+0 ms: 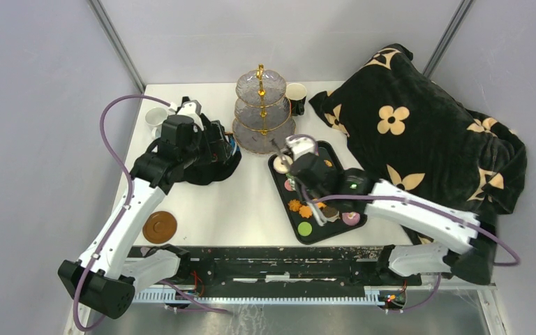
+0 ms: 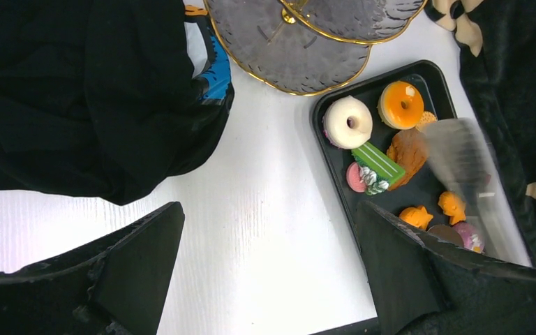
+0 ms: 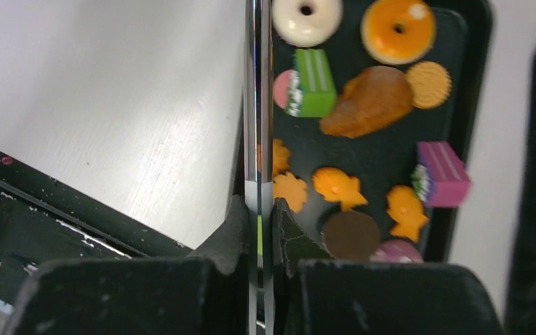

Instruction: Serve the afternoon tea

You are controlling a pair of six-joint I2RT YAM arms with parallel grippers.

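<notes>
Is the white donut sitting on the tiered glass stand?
No, the white donut lies in the black tray next to the orange donut, apart from the tiered glass stand.

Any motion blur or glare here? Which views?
Left wrist: a grey smear over the tray is motion blur, while the treats are sharp. Right wrist: the metal tool in the right hand glints in a bright streak, and the frame's right edge is soft. Top external: evenly lit, sharp except for the motion-blurred right arm.
</notes>
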